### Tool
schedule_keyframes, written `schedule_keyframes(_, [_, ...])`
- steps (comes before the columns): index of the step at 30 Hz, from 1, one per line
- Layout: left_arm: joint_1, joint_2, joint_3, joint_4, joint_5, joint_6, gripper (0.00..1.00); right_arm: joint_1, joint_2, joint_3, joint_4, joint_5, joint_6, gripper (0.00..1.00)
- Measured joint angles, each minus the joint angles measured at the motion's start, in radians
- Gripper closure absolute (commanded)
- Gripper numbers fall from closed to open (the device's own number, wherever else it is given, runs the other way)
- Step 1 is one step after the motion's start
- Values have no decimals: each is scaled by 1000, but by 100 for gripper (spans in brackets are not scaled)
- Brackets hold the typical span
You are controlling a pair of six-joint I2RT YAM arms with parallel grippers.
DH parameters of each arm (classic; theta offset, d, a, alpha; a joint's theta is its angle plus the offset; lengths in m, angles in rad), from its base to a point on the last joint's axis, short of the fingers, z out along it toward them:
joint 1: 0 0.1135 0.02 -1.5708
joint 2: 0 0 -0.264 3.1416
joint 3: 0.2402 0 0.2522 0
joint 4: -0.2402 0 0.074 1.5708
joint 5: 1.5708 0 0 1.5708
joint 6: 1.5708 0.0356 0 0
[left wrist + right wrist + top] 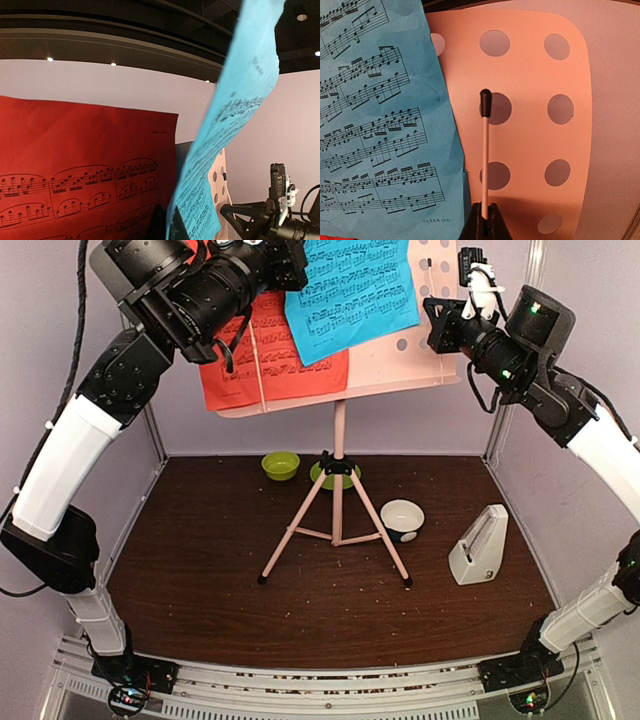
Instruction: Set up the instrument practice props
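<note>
Pink music stand (338, 490) stands at the middle of the counter (200, 570), with the red music sheet (270, 365) on its desk. The left tool (292, 268) is clamped on the blue music sheet (350, 290). The right tool (482, 229) is closed on a thin white stick (484, 165). The metronome (480, 550) sits near the right edge.

The dark brown table (200, 590) carried the pink music stand (337, 510) on its tripod legs, with a green bowl (280, 465) behind-left of the stand, a green plate (316, 477) just behind it, a white bowl (401, 518) just right, and the grey-white metronome (478, 548) farther right.
</note>
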Motion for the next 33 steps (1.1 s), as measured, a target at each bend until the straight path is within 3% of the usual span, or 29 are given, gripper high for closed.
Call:
schedule_keyframes(16, [50,112,61,-16,209,-4,100,0,-48,-92,93,-40,2,100])
schedule_keyframes(33, [108,124,82,-67,308,-69,100,0,-73,-140,142,-83,5,100])
